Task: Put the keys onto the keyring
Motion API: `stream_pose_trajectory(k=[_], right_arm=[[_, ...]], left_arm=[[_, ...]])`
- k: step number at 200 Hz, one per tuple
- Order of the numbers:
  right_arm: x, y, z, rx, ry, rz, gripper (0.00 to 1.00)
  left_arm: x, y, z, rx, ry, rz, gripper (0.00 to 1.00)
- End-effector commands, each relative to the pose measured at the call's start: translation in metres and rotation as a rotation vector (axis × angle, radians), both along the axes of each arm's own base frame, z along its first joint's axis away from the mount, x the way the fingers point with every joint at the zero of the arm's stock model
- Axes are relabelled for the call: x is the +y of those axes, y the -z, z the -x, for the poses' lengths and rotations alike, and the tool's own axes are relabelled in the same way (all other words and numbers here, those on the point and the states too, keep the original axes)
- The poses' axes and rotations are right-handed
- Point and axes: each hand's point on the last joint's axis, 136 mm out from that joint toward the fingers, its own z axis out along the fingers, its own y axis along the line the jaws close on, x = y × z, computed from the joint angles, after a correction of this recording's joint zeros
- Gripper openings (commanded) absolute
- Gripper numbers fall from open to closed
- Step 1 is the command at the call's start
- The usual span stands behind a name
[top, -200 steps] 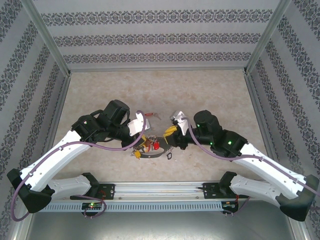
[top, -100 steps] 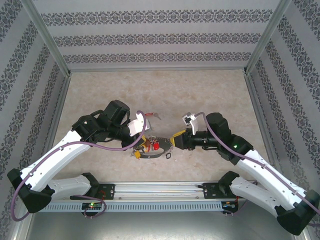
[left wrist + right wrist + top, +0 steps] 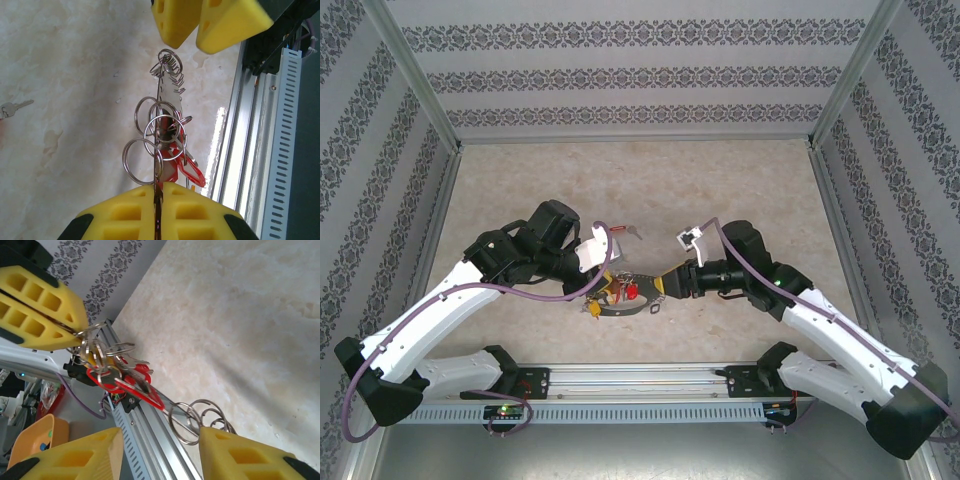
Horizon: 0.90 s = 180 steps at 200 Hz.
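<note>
There are two robot arms, a left arm (image 3: 450,300) and a right arm (image 3: 840,330). One large keyring (image 3: 623,313) carries at least five small rings (image 3: 142,160) and at least one red tag (image 3: 187,172); its keys overlap too much to count. One loose key (image 3: 11,108) lies on the table.

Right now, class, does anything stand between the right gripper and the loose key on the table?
Nothing visible does. The right gripper, jaws apart, sits at one end of the keyring. The loose key lies on bare table beyond it.
</note>
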Motion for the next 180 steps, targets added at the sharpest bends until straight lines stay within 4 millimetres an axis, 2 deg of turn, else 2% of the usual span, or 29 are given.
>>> stream_pose_trajectory(k=[1, 180], right_arm=[[-0.001, 0.0013, 0.0002, 0.007, -0.005, 0.002, 0.47], [0.0064, -0.0002, 0.0001, -0.012, -0.035, -0.009, 0.44]], left_arm=[[-0.0043, -0.0167, -0.0055, -0.05, -0.004, 0.058, 0.0], [-0.0038, -0.0153, -0.0065, -0.051, -0.009, 0.053, 0.0]])
